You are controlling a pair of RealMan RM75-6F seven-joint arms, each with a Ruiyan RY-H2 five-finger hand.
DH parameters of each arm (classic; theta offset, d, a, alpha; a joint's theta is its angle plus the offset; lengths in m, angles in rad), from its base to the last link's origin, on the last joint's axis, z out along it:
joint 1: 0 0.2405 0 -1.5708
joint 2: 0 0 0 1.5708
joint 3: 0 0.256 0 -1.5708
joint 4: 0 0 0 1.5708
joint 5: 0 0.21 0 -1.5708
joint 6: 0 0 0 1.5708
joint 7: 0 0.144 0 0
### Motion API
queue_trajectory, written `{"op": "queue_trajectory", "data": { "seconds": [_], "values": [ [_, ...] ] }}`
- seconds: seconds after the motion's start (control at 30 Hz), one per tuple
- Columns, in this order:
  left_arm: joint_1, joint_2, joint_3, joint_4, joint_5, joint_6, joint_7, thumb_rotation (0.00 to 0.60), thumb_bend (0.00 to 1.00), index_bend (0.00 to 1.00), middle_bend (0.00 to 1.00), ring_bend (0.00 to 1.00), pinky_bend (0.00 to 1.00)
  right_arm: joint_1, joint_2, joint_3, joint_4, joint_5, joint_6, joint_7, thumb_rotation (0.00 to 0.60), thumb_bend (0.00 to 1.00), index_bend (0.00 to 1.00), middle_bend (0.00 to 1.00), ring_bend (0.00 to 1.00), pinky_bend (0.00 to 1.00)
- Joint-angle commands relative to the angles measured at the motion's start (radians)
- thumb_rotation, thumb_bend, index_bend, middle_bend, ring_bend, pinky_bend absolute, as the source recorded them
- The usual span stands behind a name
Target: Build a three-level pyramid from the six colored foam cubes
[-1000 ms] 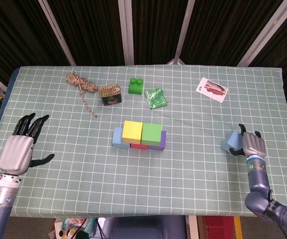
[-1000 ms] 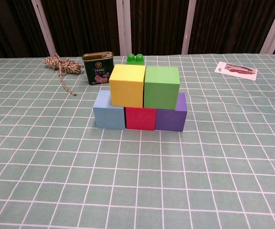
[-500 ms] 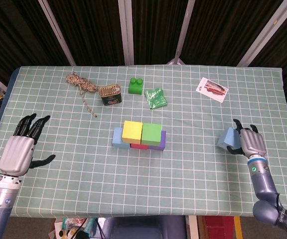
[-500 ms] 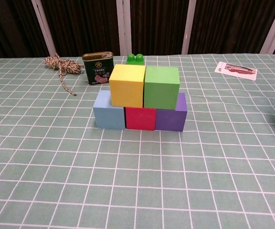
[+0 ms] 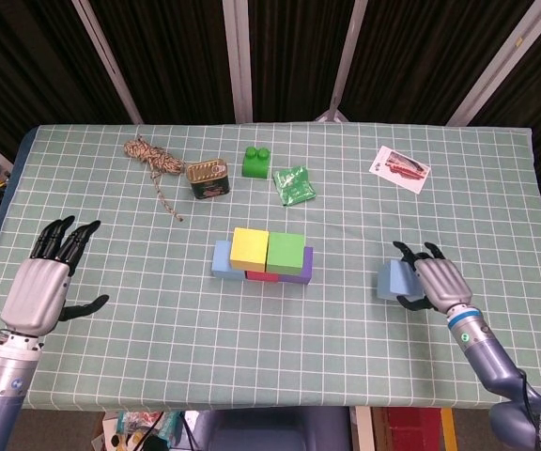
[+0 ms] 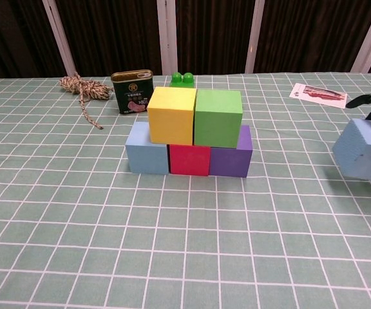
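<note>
1. Cubes stood mid-table in two levels: I saw a light blue cube (image 6: 147, 149), a red cube (image 6: 189, 159) and a purple cube (image 6: 231, 156) side by side on the checked green tablecloth (image 5: 158, 310), touching one another.
2. On top of them I had a yellow cube (image 6: 171, 114) and a green cube (image 6: 218, 116), pressed together, the yellow one straddling the light blue and red cubes, the green one over the red and purple.
3. My right hand (image 5: 437, 284) gripped the sixth cube, a second blue cube (image 5: 394, 280), with dark fingers over its top edge and the thumb against its near side; the chest view showed it tilted and lifted off the cloth, to the right of the stack and well apart from it.
4. My left hand (image 5: 38, 289) sat near the table's left edge with its fingers spread and straight and the thumb out to the side, holding nothing.
5. Along the far side I could see a coil of twine (image 5: 150, 156), a green tin can (image 5: 208, 178), a green toy brick (image 5: 256, 163) and a crumpled green packet (image 5: 294, 184).
6. A printed card (image 5: 399, 168) lay flat near the far right corner.
</note>
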Motion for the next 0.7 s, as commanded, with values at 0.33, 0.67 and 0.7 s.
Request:
{"op": "queue_trajectory", "data": {
  "seconds": [0.33,0.67,0.7],
  "values": [
    [0.005,-0.004,0.0,0.009,-0.003,-0.027,-0.001,0.6,0.07,0.01,0.13,0.0,0.01,0.027,-0.062,-0.005,0.014,0.037,-0.007,-0.064,0.6,0.31,0.0,0.36,0.26,0.0],
    [0.013,0.001,-0.012,0.008,0.0,-0.026,-0.008,0.6,0.07,0.01,0.13,0.0,0.01,0.042,-0.101,-0.003,0.014,0.097,0.007,-0.123,0.6,0.31,0.0,0.36,0.25,0.0],
    [0.014,0.001,-0.013,0.009,-0.001,-0.027,-0.009,0.6,0.07,0.01,0.13,0.0,0.01,0.042,-0.103,-0.003,0.016,0.102,0.007,-0.127,0.6,0.31,0.0,0.36,0.24,0.0]
  ]
}}
